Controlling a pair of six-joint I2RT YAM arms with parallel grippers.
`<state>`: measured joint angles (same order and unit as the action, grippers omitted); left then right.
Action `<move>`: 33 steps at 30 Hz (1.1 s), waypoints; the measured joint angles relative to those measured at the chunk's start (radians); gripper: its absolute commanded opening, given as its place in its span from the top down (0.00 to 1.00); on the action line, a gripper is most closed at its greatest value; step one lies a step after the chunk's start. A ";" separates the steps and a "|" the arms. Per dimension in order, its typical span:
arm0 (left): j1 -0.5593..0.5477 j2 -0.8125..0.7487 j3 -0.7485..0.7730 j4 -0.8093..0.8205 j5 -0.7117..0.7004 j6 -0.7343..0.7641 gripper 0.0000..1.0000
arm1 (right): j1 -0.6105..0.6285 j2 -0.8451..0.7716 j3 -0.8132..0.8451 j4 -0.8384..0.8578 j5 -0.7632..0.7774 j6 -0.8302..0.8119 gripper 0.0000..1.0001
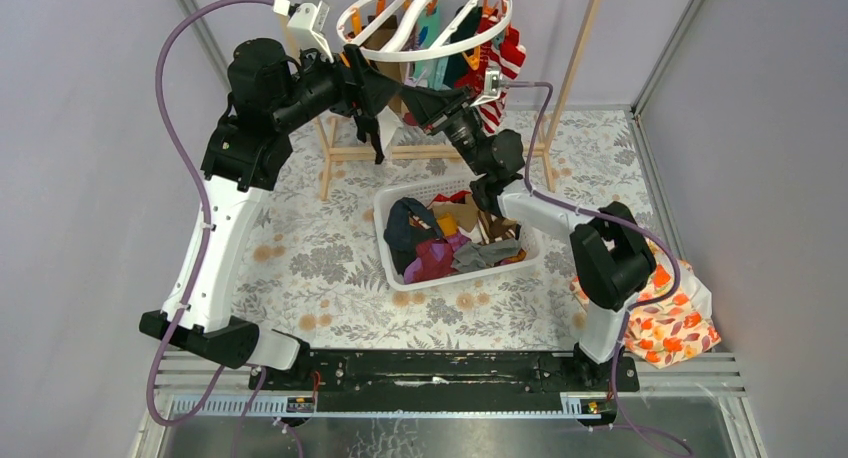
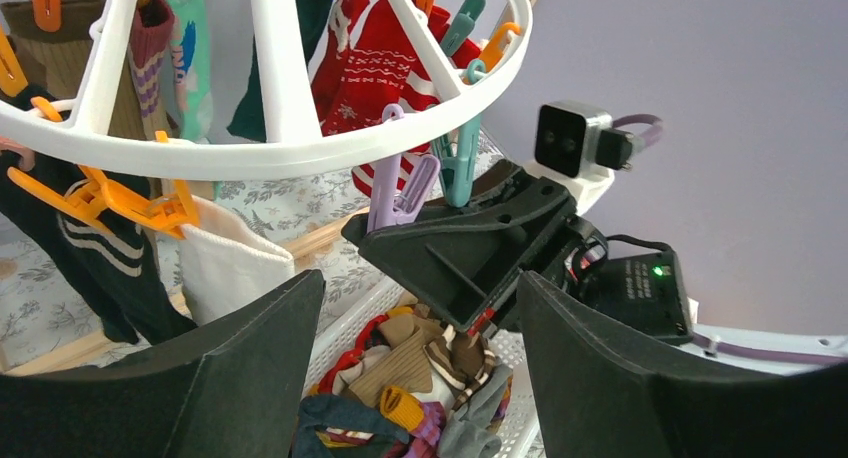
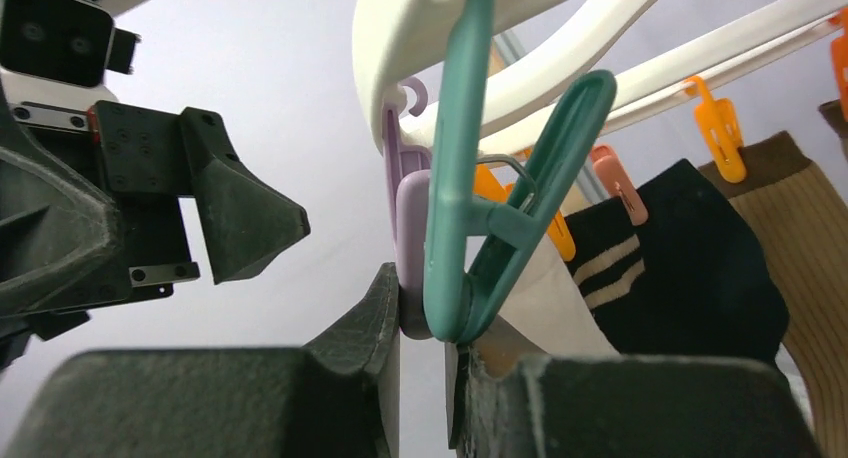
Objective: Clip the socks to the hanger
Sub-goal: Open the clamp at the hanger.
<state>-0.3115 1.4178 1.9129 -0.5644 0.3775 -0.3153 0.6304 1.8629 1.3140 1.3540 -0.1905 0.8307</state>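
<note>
The job is partly done. Several socks hang from the hanger (image 1: 345, 20), which sits high at the far side of the counter (image 1: 300, 258) on a wooden rack (image 1: 580, 48). They include a red-and-white sock (image 1: 505, 58), a dark striped sock (image 2: 100, 258), a white sock (image 2: 230, 268) under an orange clip (image 2: 130, 203), and a brown sock (image 3: 810, 258). A heap of socks (image 1: 445, 243) lies in the basket (image 1: 455, 278) mid-counter, so much of the work seems left.

Neither claw holds a sock. The left claw (image 2: 420, 288) is released, fingers wide apart and empty, just below the ring. The right claw (image 3: 425, 328) is clenched on the lower end of a teal clip (image 3: 470, 228), with a lilac clip (image 3: 410, 248) squeezed against one finger. That is probably a peg being readied, with socks hanging near it.

The top view shows the basket's load and both arms meeting under the ring, but the grip is too small to read there. Both wrist views show the fingers touching the clips. The left wrist view shows the right claw from outside, under the rim, and the white sock that is hard to make out from above.
</note>
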 measured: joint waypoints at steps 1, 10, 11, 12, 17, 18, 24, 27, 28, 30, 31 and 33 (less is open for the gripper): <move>0.000 0.000 0.000 0.000 0.000 0.000 0.22 | 0.012 -0.018 -0.006 -0.031 0.025 -0.030 1.00; 0.000 0.039 0.016 0.002 0.000 -0.001 0.22 | 0.123 -0.120 -0.006 -0.204 0.247 -0.289 1.00; 0.000 0.048 0.025 0.003 0.000 -0.001 0.22 | 0.131 -0.120 -0.002 -0.223 0.266 -0.319 1.00; 0.000 0.056 0.033 0.002 0.000 0.000 0.22 | 0.135 -0.120 -0.002 -0.233 0.280 -0.336 1.00; -0.009 0.095 0.080 0.003 -0.002 0.018 0.22 | 0.159 -0.120 0.019 -0.310 0.329 -0.431 1.00; -0.012 0.102 0.088 0.003 -0.003 0.025 0.22 | 0.163 -0.120 0.027 -0.321 0.333 -0.444 1.00; -0.040 0.128 0.102 0.004 -0.021 0.077 0.26 | 0.172 -0.120 0.050 -0.347 0.350 -0.503 1.00; -0.042 0.143 0.105 0.005 -0.027 0.093 0.32 | 0.174 -0.120 0.051 -0.362 0.355 -0.522 1.00; -0.043 0.148 0.106 0.005 -0.030 0.098 0.34 | 0.174 -0.120 0.052 -0.367 0.356 -0.527 1.00; -0.043 0.156 0.106 0.005 -0.040 0.108 0.38 | 0.174 -0.120 0.053 -0.377 0.357 -0.538 1.00; -0.045 0.161 0.106 0.006 -0.045 0.113 0.40 | 0.174 -0.120 0.054 -0.380 0.357 -0.541 1.00; -0.046 0.166 0.106 0.007 -0.051 0.120 0.41 | 0.174 -0.120 0.059 -0.387 0.356 -0.549 1.00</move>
<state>-0.3576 1.5837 2.0186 -0.5575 0.3267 -0.1955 0.8043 1.7428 1.3731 0.9668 0.1658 0.2821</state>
